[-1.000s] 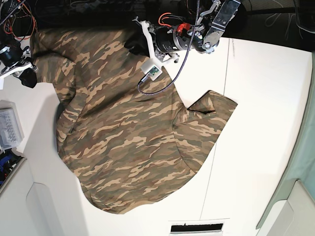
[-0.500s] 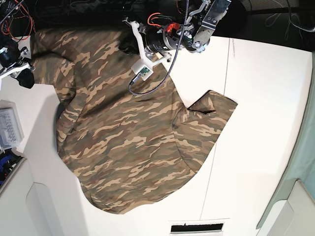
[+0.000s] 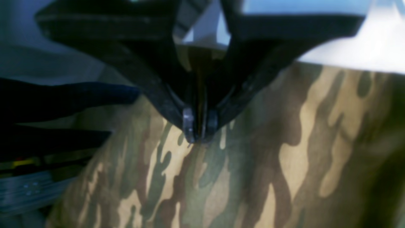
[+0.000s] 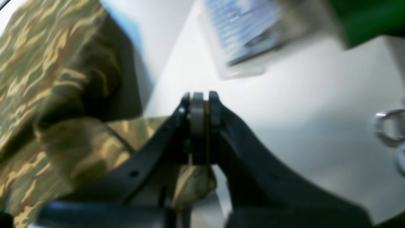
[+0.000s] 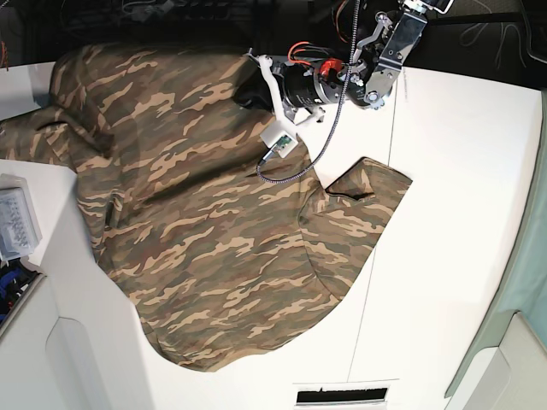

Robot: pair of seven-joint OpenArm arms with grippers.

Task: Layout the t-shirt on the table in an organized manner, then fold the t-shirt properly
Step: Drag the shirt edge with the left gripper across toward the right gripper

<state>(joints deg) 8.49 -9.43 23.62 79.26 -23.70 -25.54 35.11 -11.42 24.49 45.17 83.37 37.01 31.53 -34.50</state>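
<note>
White tabletop fills the scene, the table (image 5: 453, 213) crossed by a thin dark seam, and the t-shirt (image 5: 205, 248) lies spread over most of it, camouflage in olive, brown and tan, one short sleeve folded out toward the seam. In the left wrist view the left gripper (image 3: 200, 128) has its jaws drawn close together with a fold of camouflage cloth pinched between the tips; the fabric runs away below the jaws in a taut, sloping sheet, and a strip of white table shows above and beyond them. In the base view that arm sits at the shirt's far edge, its black body over the cloth. In the right wrist view the right gripper (image 4: 201, 109) has its jaws pressed narrow, and a small bunch of camouflage fabric sits between the fingers just behind the tips, so it is gripping the shirt as well; more of the shirt hangs bunched to the left of the jaws. Ahead of the jaws lies bare white table, with a blurred clear plastic box (image 4: 243, 34) beyond them.
</note>
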